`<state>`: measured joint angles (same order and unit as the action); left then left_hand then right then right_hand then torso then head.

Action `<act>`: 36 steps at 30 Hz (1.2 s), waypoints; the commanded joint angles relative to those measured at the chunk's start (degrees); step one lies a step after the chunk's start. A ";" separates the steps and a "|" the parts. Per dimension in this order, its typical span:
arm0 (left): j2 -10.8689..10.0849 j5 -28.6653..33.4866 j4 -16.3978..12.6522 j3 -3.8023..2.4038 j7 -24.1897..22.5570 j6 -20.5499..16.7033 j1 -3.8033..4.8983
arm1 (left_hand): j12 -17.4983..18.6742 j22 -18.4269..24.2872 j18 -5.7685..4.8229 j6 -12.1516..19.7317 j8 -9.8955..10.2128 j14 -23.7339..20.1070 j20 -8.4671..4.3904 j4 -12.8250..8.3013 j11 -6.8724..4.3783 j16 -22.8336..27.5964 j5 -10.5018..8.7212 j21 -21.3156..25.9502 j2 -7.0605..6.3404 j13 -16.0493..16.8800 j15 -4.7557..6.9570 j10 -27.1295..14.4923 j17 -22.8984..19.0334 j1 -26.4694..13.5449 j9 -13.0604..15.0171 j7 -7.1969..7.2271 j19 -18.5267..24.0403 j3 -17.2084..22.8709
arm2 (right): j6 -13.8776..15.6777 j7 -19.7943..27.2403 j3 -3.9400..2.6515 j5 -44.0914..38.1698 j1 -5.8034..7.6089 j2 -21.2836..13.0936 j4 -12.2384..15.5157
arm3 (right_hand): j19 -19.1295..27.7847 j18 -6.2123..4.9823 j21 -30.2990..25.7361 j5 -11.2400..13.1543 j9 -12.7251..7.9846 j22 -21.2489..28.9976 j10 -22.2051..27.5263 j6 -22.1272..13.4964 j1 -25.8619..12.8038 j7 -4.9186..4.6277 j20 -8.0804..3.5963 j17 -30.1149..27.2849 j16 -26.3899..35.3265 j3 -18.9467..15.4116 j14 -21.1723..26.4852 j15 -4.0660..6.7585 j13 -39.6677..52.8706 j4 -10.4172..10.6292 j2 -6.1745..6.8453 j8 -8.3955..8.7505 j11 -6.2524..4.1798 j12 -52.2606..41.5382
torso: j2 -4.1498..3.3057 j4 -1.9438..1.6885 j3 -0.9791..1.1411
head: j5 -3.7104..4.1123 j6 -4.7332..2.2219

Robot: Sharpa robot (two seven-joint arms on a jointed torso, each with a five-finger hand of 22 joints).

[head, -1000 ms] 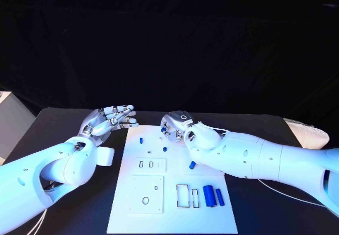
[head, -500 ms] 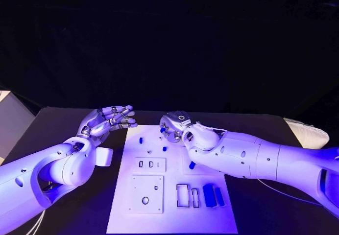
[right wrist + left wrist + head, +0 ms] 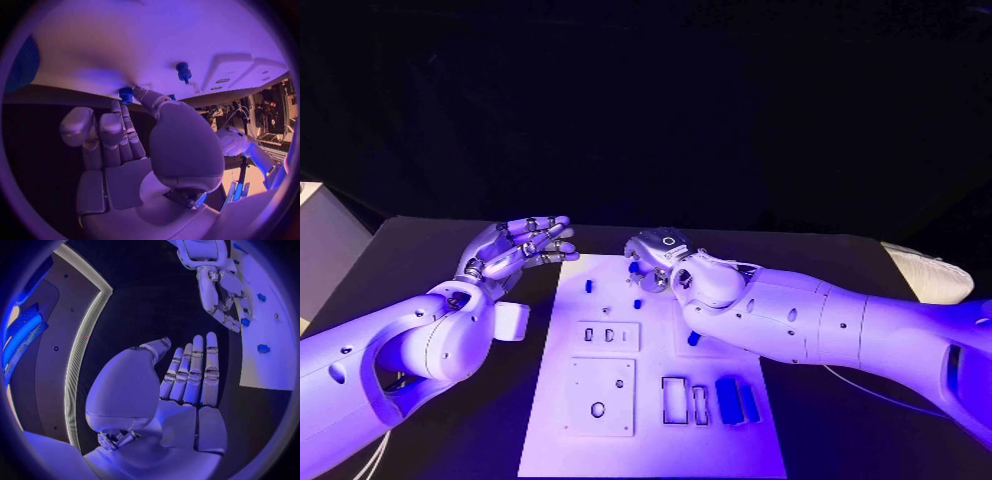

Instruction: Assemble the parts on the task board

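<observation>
The white task board [image 3: 574,445] lies mid-table. My right hand [image 3: 656,259] hangs over its far end, thumb tip and a fingertip parted beside a small blue part [image 3: 127,94], which also shows under the hand [image 3: 635,268] and below its fingertips [image 3: 245,321]. My left hand [image 3: 516,246] hovers palm sideways, fingers apart and holding nothing, off the board's far left corner. Small blue pegs [image 3: 587,286] [image 3: 638,303] [image 3: 691,338] stand on the board. Two larger blue cylinders [image 3: 737,400] lie near its near right side.
Two raised white plates [image 3: 607,336] [image 3: 600,395] and rectangular slots [image 3: 672,400] take up the board's near half. A white object [image 3: 923,272] lies at the table's right edge, and a pale box [image 3: 322,250] stands past the left edge.
My right hand has crept slightly left over the board's far end. The left hand has barely moved.
</observation>
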<state>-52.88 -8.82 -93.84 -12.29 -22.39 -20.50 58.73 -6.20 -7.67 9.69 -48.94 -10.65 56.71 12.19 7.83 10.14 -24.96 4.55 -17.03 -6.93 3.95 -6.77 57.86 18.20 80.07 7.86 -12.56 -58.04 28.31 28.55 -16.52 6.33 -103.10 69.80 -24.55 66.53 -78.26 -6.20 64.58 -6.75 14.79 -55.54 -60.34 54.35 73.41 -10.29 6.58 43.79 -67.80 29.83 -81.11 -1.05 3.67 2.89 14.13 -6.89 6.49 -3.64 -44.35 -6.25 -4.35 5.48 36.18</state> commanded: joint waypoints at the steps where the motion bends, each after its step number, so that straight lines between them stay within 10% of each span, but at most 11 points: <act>1: 0.02 -0.25 -0.10 -0.06 -0.43 0.44 0.04 | 0.29 -0.10 0.57 -0.32 -0.06 -0.46 -0.08 0.03 0.19 -0.34 -0.23 -0.36 -0.21 -0.10 -0.08 0.32 0.05 0.37 -0.09 -1.35 0.51 0.28 | 0.10 0.45 0.01 -0.61 -0.02 -0.09 -0.01 | 0.21 -0.65 -1.17 0.43 -0.12 1.05 0.93 -0.58 1.61 0.09 0.10 -0.82 0.50 -3.30 0.23 0.03 0.14 0.65 -0.83 0.49 -0.14 0.00 | -0.05 -0.09 -0.09 | 0.02 -0.03; 14: -0.19 -0.19 0.51 -0.06 -0.44 0.65 0.03 | 0.34 -0.14 0.56 -0.24 -0.01 -0.50 -0.09 -0.02 0.22 -0.43 -0.24 -0.43 -0.27 -0.11 -0.09 0.27 0.11 0.26 -0.12 -1.40 0.55 0.35 | 4.74 0.77 -0.70 1.54 -0.02 -8.22 9.31 | -0.73 -0.88 -4.15 0.74 -0.40 3.11 1.56 -0.84 7.11 0.67 -0.37 -2.85 1.57 -14.39 0.09 0.39 0.30 7.09 -1.38 1.76 -0.50 -0.17 | 0.05 -0.03 -0.07 | 0.06 -0.59; 25: -0.17 -0.17 1.36 -0.05 -0.55 0.84 0.01 | 0.35 -0.15 0.56 -0.24 0.00 -0.51 -0.09 -0.04 0.22 -0.46 -0.24 -0.45 -0.28 -0.11 -0.09 0.27 0.12 0.24 -0.12 -1.40 0.56 0.38 | 4.73 8.28 -2.20 20.60 1.37 -20.29 18.80 | -4.58 1.15 4.99 -2.08 0.23 -8.57 -14.66 1.26 9.09 2.09 -2.14 10.28 -6.37 -11.71 -2.96 2.42 7.12 10.29 0.36 1.21 -3.17 -8.89 | 0.49 0.67 0.56 | 0.40 -1.28; 27: -0.09 -0.17 1.48 -0.05 -0.55 0.89 0.01 | 0.35 -0.15 0.56 -0.24 0.00 -0.51 -0.09 -0.04 0.22 -0.46 -0.24 -0.45 -0.28 -0.11 -0.09 0.27 0.12 0.24 -0.12 -1.40 0.56 0.38 | 3.23 8.63 -2.26 22.33 1.63 -21.33 18.83 | -5.00 1.52 6.74 -5.28 0.43 -10.73 -15.99 1.03 9.11 2.28 -2.73 13.28 -8.27 -13.56 -3.32 2.87 14.40 9.98 1.18 1.28 -3.73 -17.02 | 0.53 0.72 0.65 | 0.44 -1.35; 30: 0.05 -0.16 1.62 -0.04 -0.52 1.00 0.00 | 0.35 -0.15 0.56 -0.24 0.00 -0.51 -0.09 -0.04 0.22 -0.46 -0.24 -0.45 -0.28 -0.11 -0.09 0.27 0.12 0.24 -0.12 -1.40 0.56 0.38 | 0.70 8.34 -2.31 23.69 1.85 -22.29 18.19 | -6.23 2.59 11.47 -7.25 1.06 -16.65 -11.62 0.04 9.78 1.69 -2.26 20.43 -12.38 -17.02 -4.42 2.49 53.46 10.19 1.76 0.68 -4.25 -55.21 | 0.55 0.76 0.77 | 0.36 -1.37; 31: 0.10 -0.16 1.67 -0.04 -0.51 1.04 0.00 | 0.35 -0.15 0.56 -0.24 0.00 -0.51 -0.09 -0.04 0.22 -0.46 -0.24 -0.45 -0.28 -0.11 -0.09 0.27 0.12 0.24 -0.12 -1.40 0.56 0.38 | -0.43 8.08 -2.32 23.92 1.91 -22.50 17.73 | -7.45 3.26 14.84 -8.26 1.12 -20.91 -20.12 -0.54 8.89 1.69 -2.41 28.46 -15.81 -17.34 -5.85 1.75 70.17 11.51 -0.10 0.59 -3.08 -71.75 | 0.54 0.76 0.81 | 0.35 -1.39; 36: 0.27 -0.16 1.80 -0.04 -0.48 1.18 0.00 | 0.35 -0.19 0.56 -0.28 -0.02 -0.55 -0.10 -0.12 0.19 -0.54 -0.24 -0.53 -0.28 -0.10 -0.08 0.33 0.17 0.23 -0.12 -1.34 0.59 0.50 | -3.69 6.84 -2.34 23.50 2.03 -22.45 15.82 | -9.20 4.56 19.84 -8.34 1.44 -27.24 -25.40 -1.69 9.26 0.90 -1.20 37.80 -19.58 -19.47 -7.25 1.18 81.32 13.08 -0.78 -0.11 -2.16 -81.98 | 0.42 0.71 0.85 | 0.57 -1.24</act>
<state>-52.76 -8.83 -92.01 -12.28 -22.42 -20.40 58.72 -6.20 -7.82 9.68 -48.94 -10.65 56.51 11.98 7.58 10.14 -25.19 4.54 -17.25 -6.93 3.90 -6.98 57.86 18.33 80.07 7.81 -12.56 -57.83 28.56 29.48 -10.13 4.02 -81.56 71.80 -47.12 82.70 -84.01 -2.50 84.34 -14.77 16.23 -74.95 -83.74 53.01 82.64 -9.57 5.17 74.88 -87.27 10.48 -84.01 0.40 74.84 15.97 13.71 -6.86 4.16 -85.28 -43.85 -5.52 -3.55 5.94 34.83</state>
